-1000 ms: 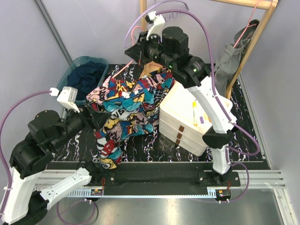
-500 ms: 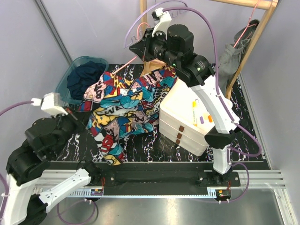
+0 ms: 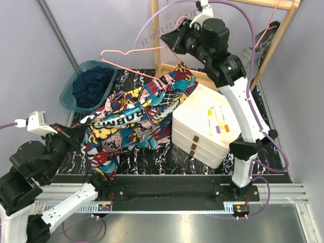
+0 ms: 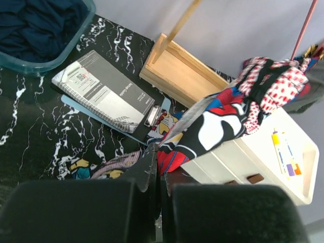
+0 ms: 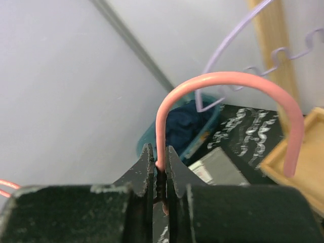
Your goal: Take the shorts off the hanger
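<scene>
Top external view: the right gripper (image 3: pixel 173 37) is up high, its jaws pinched together on the hook of a pink wire hanger (image 5: pixel 229 79). The graffiti-print shorts (image 3: pixel 136 119) hang from that hanger and stretch down and leftward to the left gripper (image 3: pixel 78 130), whose fingers (image 4: pixel 150 169) are squeezed together on the cloth's edge – the garment spans the gap between both pincers, draped against a white drawer unit (image 3: pixel 212 136). Navy shorts (image 3: pixel 92 85) lie in a teal bin (image 3: pixel 67 96); grey shorts (image 3: pixel 248 62) hang on the wooden rack (image 3: pixel 277 38).
</scene>
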